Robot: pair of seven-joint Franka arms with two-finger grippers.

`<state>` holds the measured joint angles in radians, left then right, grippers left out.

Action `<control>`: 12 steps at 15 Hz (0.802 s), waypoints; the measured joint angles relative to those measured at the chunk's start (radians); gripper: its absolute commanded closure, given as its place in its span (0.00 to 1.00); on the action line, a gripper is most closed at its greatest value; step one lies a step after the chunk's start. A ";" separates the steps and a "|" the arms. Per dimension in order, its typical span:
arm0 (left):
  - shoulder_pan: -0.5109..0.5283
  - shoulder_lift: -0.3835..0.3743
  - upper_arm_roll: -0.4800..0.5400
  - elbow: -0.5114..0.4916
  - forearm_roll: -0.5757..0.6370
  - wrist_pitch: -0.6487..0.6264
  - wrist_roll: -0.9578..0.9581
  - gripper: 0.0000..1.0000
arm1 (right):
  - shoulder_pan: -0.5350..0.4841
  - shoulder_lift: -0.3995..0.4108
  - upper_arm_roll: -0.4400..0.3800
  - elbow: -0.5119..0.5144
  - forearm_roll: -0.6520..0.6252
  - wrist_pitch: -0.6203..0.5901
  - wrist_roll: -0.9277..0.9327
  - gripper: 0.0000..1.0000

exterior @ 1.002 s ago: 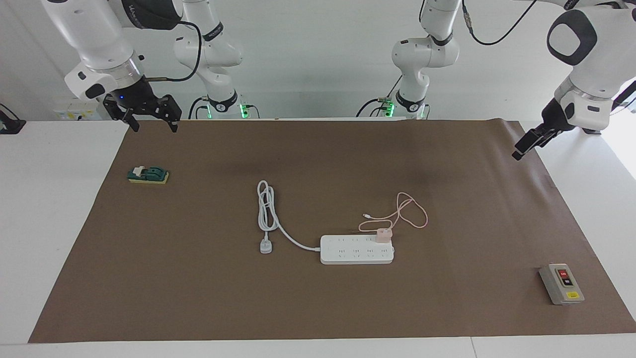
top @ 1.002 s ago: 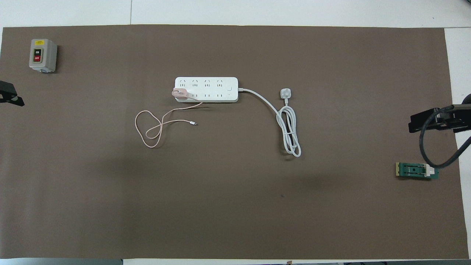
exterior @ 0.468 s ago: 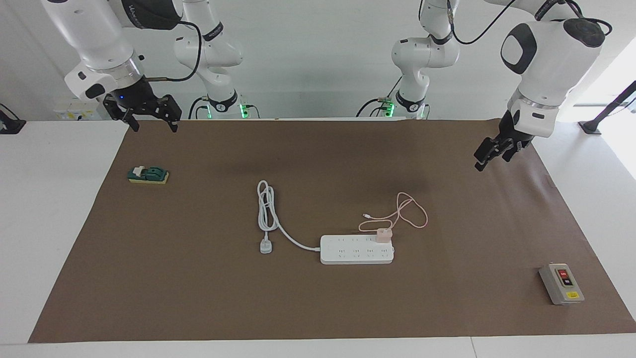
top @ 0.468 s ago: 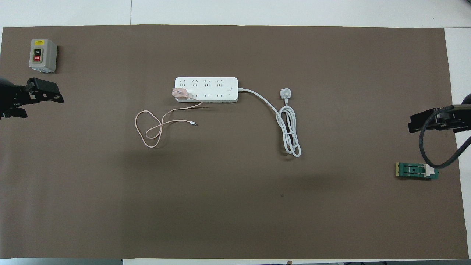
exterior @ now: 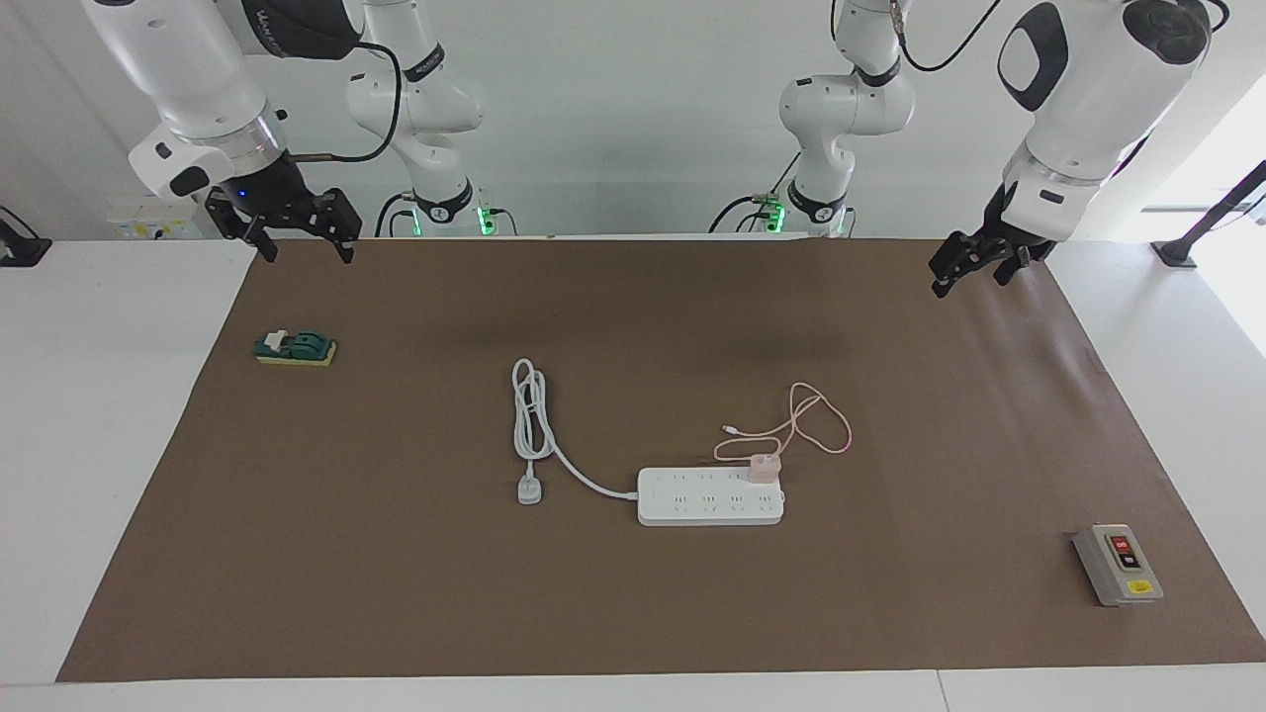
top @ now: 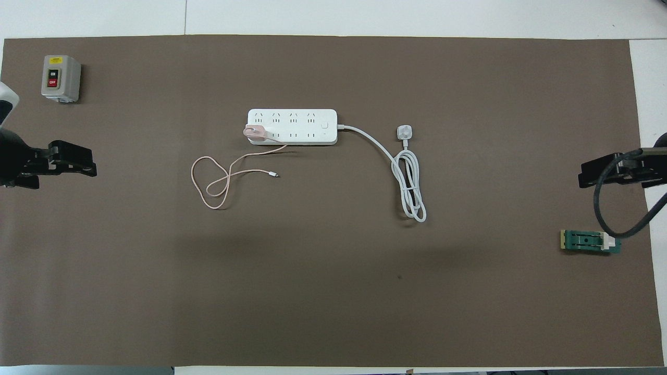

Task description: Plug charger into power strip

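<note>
The white power strip [exterior: 710, 496] [top: 292, 126] lies flat mid-table on the brown mat. The small pink charger [exterior: 763, 467] [top: 254, 131] stands upright on it. It sits in the outlet row nearer the robots, at the end toward the left arm. Whether its prongs are seated I cannot tell. Its thin pink cable [exterior: 819, 425] [top: 211, 179] loops on the mat nearer the robots. My left gripper [exterior: 967, 282] hangs open and empty over the middle of the mat's edge at the left arm's end. My right gripper [exterior: 308, 255] waits open and empty over the middle of the mat's edge at the right arm's end.
The strip's thick white cord [exterior: 531, 410] coils toward the right arm's end and ends in a white three-pin plug [exterior: 530, 490]. A grey box with red and black buttons [exterior: 1118, 564] sits farther from the robots at the left arm's end. A green block [exterior: 295, 348] lies near the right gripper.
The left arm has swung in from the table's edge to over the middle of the mat's edge, its gripper turning. The right arm, the charger and the strip have not moved.
</note>
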<state>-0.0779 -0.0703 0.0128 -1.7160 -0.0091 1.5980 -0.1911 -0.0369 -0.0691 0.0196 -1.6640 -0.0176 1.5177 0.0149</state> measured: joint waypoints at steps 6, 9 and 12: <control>-0.017 -0.005 -0.043 0.013 0.000 -0.039 0.008 0.00 | 0.000 0.000 0.000 0.000 0.000 0.000 0.000 0.00; -0.020 -0.005 -0.049 0.013 0.000 -0.039 0.069 0.00 | 0.000 0.000 0.000 0.000 0.000 0.000 0.000 0.00; -0.017 -0.005 -0.043 0.013 0.000 -0.039 0.112 0.00 | 0.000 0.000 0.000 0.000 0.000 0.000 0.000 0.00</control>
<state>-0.0951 -0.0750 -0.0305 -1.7034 -0.0091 1.5591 -0.0793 -0.0368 -0.0691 0.0196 -1.6640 -0.0176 1.5177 0.0149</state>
